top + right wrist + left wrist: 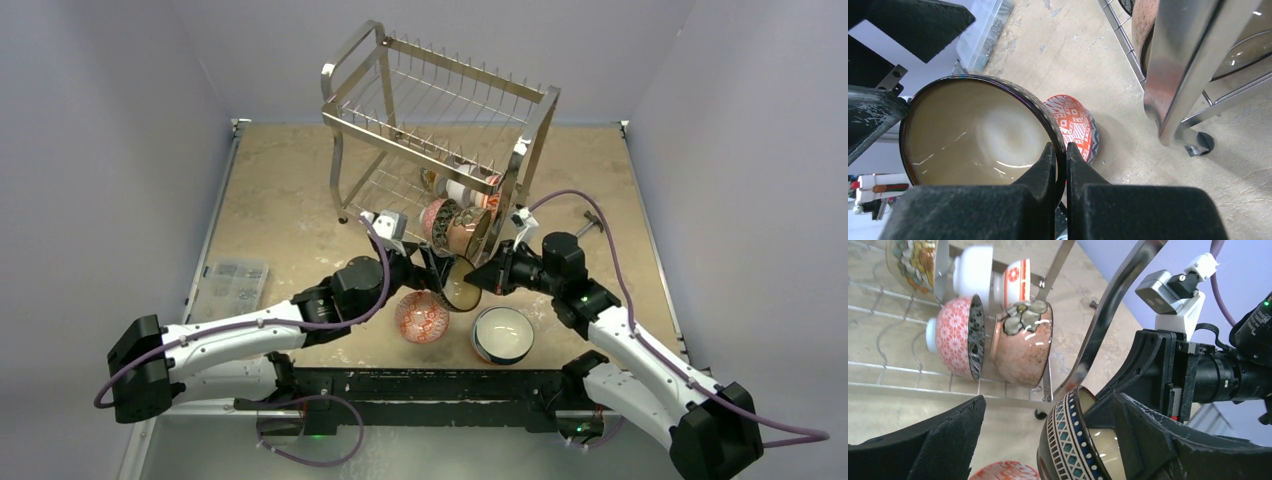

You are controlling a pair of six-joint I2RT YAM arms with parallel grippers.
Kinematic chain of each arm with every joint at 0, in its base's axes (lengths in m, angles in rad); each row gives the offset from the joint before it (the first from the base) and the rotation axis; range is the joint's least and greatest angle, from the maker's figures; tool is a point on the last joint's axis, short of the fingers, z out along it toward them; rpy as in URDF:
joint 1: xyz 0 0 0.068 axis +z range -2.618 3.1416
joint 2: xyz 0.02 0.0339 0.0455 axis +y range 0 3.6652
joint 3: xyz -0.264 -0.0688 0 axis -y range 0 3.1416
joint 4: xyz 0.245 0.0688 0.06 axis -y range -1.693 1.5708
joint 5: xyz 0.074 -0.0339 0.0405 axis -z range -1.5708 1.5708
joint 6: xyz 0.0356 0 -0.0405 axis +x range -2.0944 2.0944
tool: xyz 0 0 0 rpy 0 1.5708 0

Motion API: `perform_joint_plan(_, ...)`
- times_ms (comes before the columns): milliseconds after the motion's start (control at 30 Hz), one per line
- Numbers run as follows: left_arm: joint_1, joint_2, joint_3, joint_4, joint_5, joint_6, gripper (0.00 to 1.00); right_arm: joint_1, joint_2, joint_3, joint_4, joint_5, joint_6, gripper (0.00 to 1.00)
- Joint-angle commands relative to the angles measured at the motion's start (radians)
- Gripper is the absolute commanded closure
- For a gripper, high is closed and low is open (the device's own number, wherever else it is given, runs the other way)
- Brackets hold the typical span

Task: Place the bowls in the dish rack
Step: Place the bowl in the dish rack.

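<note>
Right side: the right claw (1060,150) was pinched shut on the rim of the dark-rimmed bowl (978,130), with one finger on the glossy tan inside and the other on the outside.
Left side: the left claw (1048,407) stood wide open and gripped nothing. Its fingers were spread to either side of that same bowl. At the left edge of the right wrist view one finger lay close to the rim; contact could not be told.
Held bowl: it was tipped on edge above the table (280,190), at the centre of the top view, just in front of the rack's near right leg. Its outside bore a band of teal diamonds and white dots on dark glaze.
Rack: the dish rack (1183,65) stood at the upper centre of the top view. Bowls stood on edge at the right end of its lower tier.
Racked bowls: the pink lattice bowl (950,337) sat just beside the salmon flower bowl (1023,345), with a white bowl (973,272) behind them.
Loose bowls: the red-patterned bowl (421,317) lay at the lower centre of the top view, showing its inside. The blue-and-white bowl (502,334) sat upright just to its right.
Left edge: a clear compartment box (228,285) lay on the table.
</note>
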Motion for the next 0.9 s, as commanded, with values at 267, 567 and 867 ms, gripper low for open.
perform_joint_plan(267, 0.208, -0.083, -0.043, -0.138, 0.649, -0.527, 0.02, -0.005, -0.037, 0.034, 0.054, -0.015, 0.0, 1.0)
perform_joint_plan(567, 0.204, 0.06, -0.047, 0.005, 0.781, -0.615, 0.02, -0.005, -0.041, 0.035, 0.05, -0.023, 0.001, 1.0)
perform_joint_plan(867, 0.207, 0.161, -0.055, 0.13, 0.862, -0.669, 0.37, -0.004, -0.048, 0.038, 0.032, -0.001, 0.003, 1.0)
